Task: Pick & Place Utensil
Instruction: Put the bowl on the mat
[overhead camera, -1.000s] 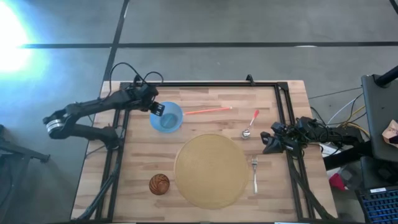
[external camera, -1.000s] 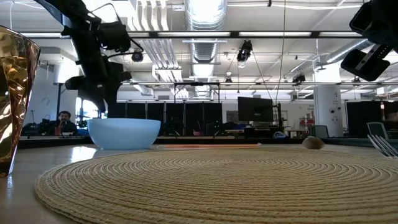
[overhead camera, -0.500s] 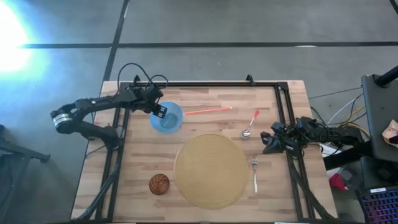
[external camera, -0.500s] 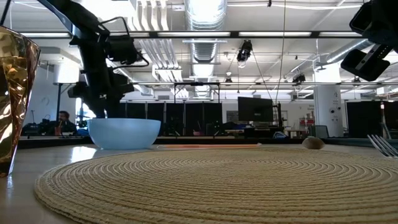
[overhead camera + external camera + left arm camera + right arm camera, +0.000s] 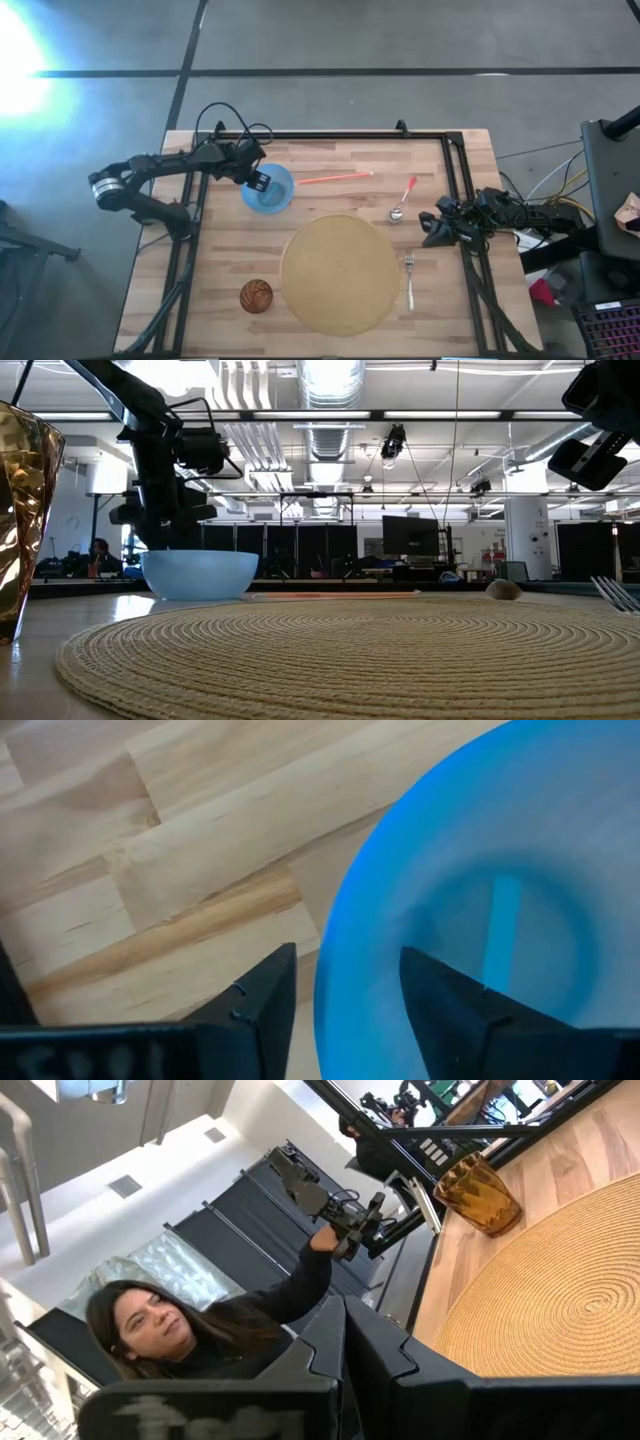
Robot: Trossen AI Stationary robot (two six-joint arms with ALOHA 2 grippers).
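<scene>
High view shows the bench [image 5: 330, 170] laid as a place setting, which accounts for the layout. The round woven mat [image 5: 340, 273] sits centre-front. The blue bowl [image 5: 270, 188] stands at the rear left, and the left gripper [image 5: 340, 1010] has its fingers parted astride the bowl's near rim, one inside and one outside, not yet clamped; judged a rim grasp being set up. An amber cup [image 5: 255, 296] stands left of the mat. The right gripper [image 5: 428, 226] waits at the bench's right edge, fingers closed on nothing. Utensils lie untouched: fork [image 5: 409, 279] just right of the mat, red-handled spoon [image 5: 402, 199] behind it, orange stick [image 5: 335, 178] beside the bowl.
</scene>
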